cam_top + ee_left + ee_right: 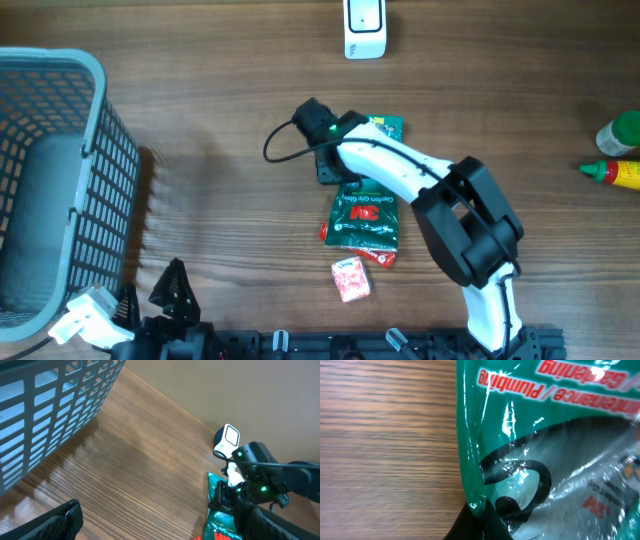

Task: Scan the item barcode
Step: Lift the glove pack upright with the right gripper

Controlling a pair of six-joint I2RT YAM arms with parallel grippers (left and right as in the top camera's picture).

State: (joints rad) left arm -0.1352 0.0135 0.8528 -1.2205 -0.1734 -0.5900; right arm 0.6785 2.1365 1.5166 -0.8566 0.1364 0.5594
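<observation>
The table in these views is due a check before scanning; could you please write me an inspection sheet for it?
Surface: wooden table, no spills seen.
Job's things: green packet lies mid-table; white scanner stands at the far edge, apart from it.
Clutter: small red-and-white packet just nearer than the green packet; bottles at the right edge; grey basket on the left.
Grippers: right gripper shut on the green packet's edge; left gripper open and holding nothing, at the near left.
Cables: black cable loops beside the right wrist.
Surroundings: nothing seen.
</observation>
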